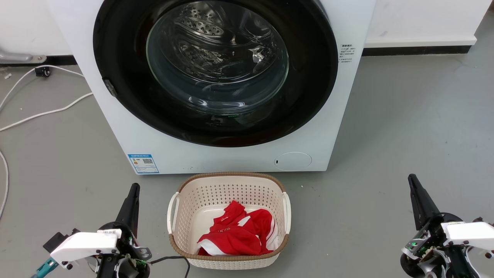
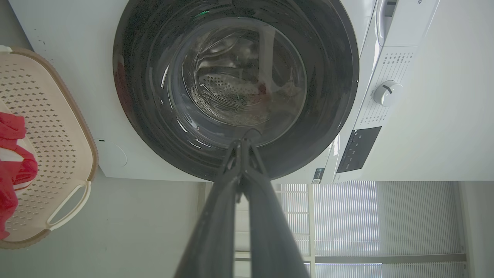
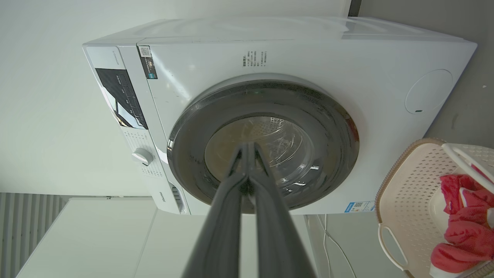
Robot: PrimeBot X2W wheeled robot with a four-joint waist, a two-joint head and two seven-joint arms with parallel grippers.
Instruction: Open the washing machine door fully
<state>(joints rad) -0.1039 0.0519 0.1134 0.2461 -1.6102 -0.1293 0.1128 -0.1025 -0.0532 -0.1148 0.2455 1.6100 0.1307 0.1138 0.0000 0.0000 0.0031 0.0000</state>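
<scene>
Door [image 1: 312, 77] sits shut, flush on the washing machine [image 1: 115, 127] front. My left claw [image 1: 134, 189] and right claw [image 1: 412, 181] hang in front of the machine, well clear of it, both pressed together, pinching nothing.

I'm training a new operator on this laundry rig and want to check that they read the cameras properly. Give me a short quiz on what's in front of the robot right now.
1. True or false: the washing machine door is shut against the machine.
2. What lies in the basket in front of the machine? A) a red garment B) a blue towel C) a detergent bottle
3. Fill the gap: the left claw and the right claw each have their two fingers ____, well short of the door.

Key: 1 true; 2 A; 3 shut.
</scene>
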